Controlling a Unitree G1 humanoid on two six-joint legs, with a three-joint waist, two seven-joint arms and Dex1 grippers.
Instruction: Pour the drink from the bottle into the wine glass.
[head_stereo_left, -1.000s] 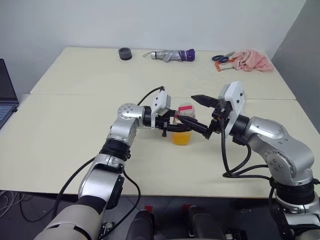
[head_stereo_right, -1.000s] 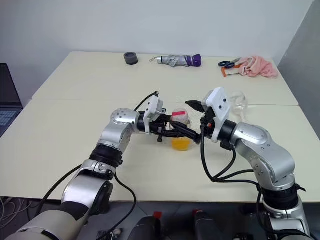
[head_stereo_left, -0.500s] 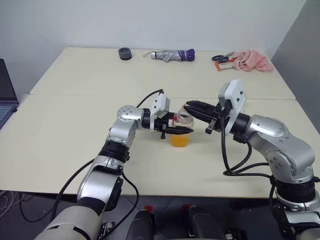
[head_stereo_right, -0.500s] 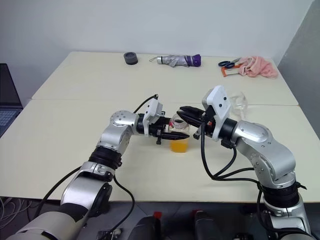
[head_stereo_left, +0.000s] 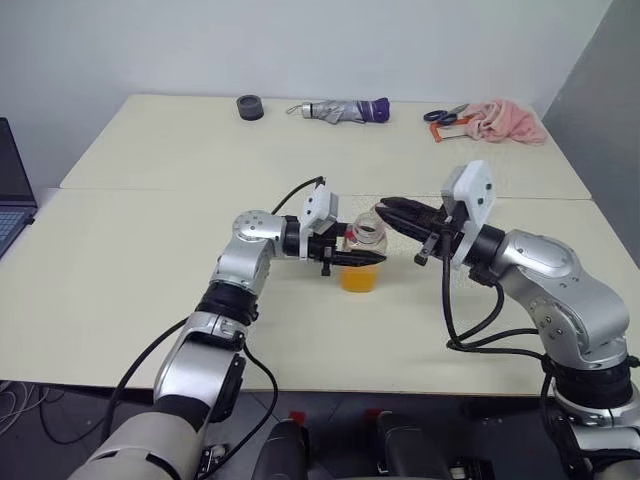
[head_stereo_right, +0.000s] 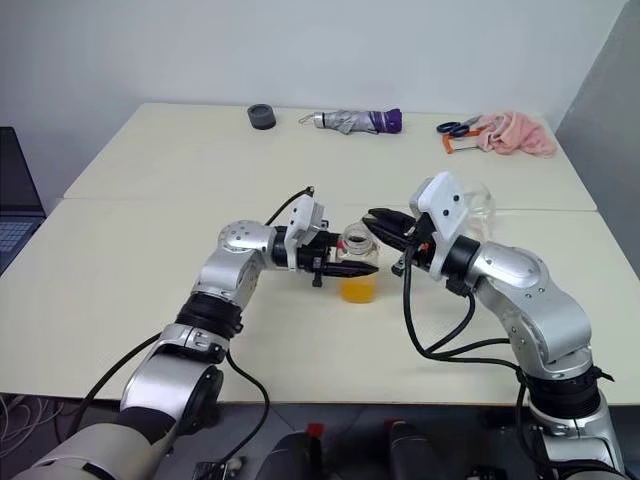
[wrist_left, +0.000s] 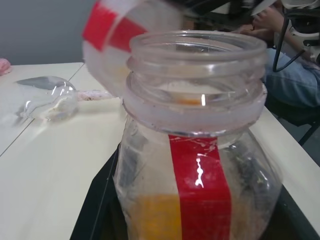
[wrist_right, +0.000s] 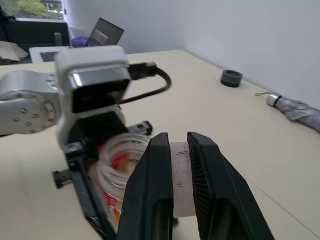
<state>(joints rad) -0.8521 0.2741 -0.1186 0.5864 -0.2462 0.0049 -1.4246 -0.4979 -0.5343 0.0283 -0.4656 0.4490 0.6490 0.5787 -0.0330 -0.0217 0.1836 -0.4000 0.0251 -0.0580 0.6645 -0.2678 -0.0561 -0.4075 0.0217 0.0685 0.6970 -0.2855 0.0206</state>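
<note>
Table: the wide cream table (head_stereo_left: 150, 250) carries everything, and the bottle is our landmark, standing upright near its middle.
Right arm: the right gripper (head_stereo_left: 392, 211) hovers just beside the bottle's mouth, black fingers pressed tight on the small white-and-red cap (wrist_right: 181, 177), which is clear of the neck.
Left arm: the left gripper (head_stereo_left: 368, 258) reaches in from the bottle's other side, jaws clamped on the body, steadying it!
Bottle: the small clear squarish plastic bottle with a red vertical stripe (wrist_left: 197, 165) has its wide mouth open and uncovered.
Glass: the clear stemmed wine glass (head_stereo_right: 482, 208) sits beyond the bottle, behind the right arm; in the left wrist view it looks to be lying on its side, though I can't be sure.
Drink: the translucent orange-yellow liquid (head_stereo_left: 361, 276) fills only the bottle's lower part, none in the glass.
Clutter: a folded grey-and-purple umbrella (head_stereo_left: 342, 110), a black ring (head_stereo_left: 250, 106), scissors (head_stereo_left: 444, 116) and a pink cloth (head_stereo_left: 508, 120), all well behind the bottle.
Risk, glass: if it really lies flat, pouring would spill straight onto the table; it needs standing first.
Risk, squeeze: soft plastic under a hard clamp could slop drink over the open rim.
Risk, cap: it is nipped by its edge, so a quick swing might fling it.
Risk, crowding: the right arm stands between bottle and glass, and a tilt now could knock into it.
</note>
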